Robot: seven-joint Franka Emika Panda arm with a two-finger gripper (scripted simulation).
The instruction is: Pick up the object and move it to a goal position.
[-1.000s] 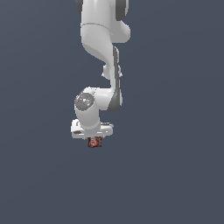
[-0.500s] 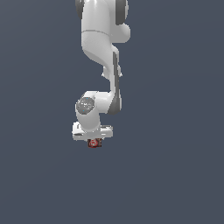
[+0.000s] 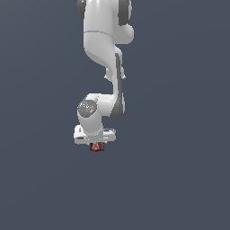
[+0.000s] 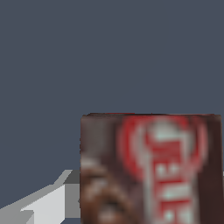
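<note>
My gripper (image 3: 95, 144) sits at the lower centre of the exterior view, hanging below my white arm (image 3: 105, 54). The object (image 3: 95, 147) shows directly beneath the hand body as a small red-and-brown patch, in line with the hand's centre, offset to neither the exterior view's left nor its right.

In the wrist view the object (image 4: 151, 168) fills the lower right of the frame at very close range: a dark brown face with a red ring and a whitish label mark. One pale finger (image 4: 52, 203) enters from the lower left corner and runs up to the object's near edge. The opposite finger is outside the frame.

Finger state: judged to be clenched on the object, because it sits between the fingers and tight under the hand. Actual pad contact is not resolved in either view.

Long axis: cannot be determined; the box is cropped in the wrist view and too small in the exterior view.

No goal marker is visible in either frame, so the direction of the coming transport cannot be read here.
</note>
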